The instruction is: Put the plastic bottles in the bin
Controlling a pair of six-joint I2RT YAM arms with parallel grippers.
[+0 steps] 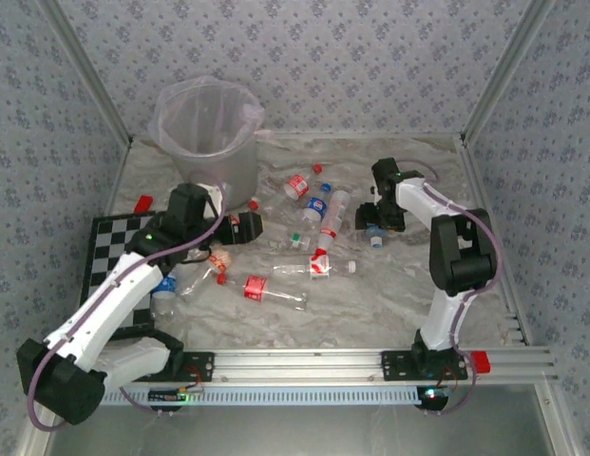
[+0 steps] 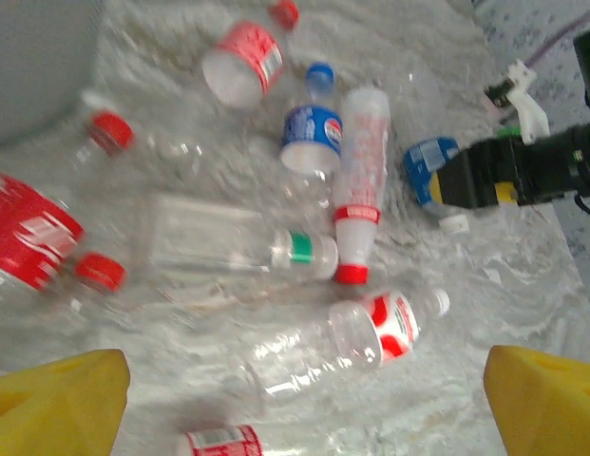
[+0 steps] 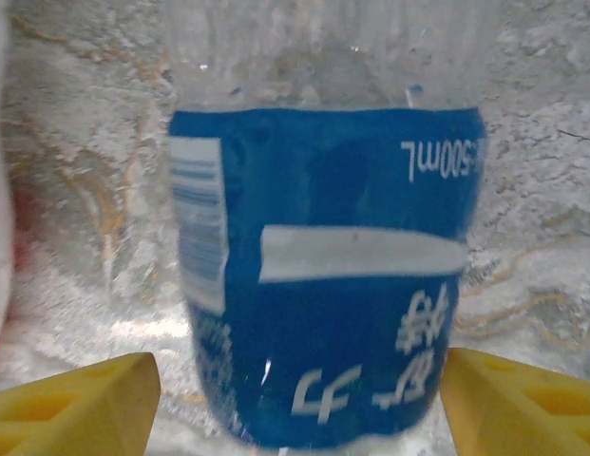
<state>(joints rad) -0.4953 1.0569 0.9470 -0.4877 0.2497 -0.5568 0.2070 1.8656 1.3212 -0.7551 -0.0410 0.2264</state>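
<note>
So far: little, if anything, is judged done. About eleven plastic bottles (image 1: 318, 269) are counted lying on the table (image 1: 390, 313), all yet to be carried over.
Bin (image 1: 223, 161): stood upright at the far left of the table and lined with a clear bag. Whether any bottle lies inside cannot be told through its cloudy wall.
Left arm (image 1: 114, 294): stretched forward and rightward from its base across a chequered mat (image 1: 104, 252), with the wrist held near the foot of the bin.
Right arm (image 1: 451, 252): raised from its base, folded at the elbow and bent back leftward, with the wrist dipped to the table at the right end of the scatter.
Scatter: bottles are strewn on their sides between the two wrists, most of them red-labelled and some blue.
Left gripper (image 2: 299, 418): spread wide above the scatter, and nothing is held.
Right gripper (image 3: 299, 408): opened astride a blue-labelled bottle (image 3: 323, 285) that lies on the table. Whether the fingers touch it cannot be told, and it is judged not yet gripped.
</note>
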